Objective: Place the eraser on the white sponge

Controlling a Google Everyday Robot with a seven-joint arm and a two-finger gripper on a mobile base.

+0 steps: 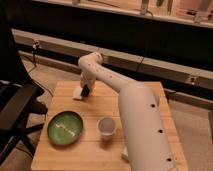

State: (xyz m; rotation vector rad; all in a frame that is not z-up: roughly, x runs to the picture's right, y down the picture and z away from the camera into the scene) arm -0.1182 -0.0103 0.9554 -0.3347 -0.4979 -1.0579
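The white sponge [78,93] lies on the wooden table [140,95] at its far left. My gripper [85,92] hangs at the end of the white arm [135,110], right over the sponge's right edge. A small dark thing at the gripper's tip looks like the eraser [85,92]; I cannot tell whether it is held or resting on the sponge.
A green bowl [65,128] sits at the table's front left. A white cup [106,127] stands in front of the arm near the middle. A black office chair [15,107] stands left of the table. A low wall and shelf run behind.
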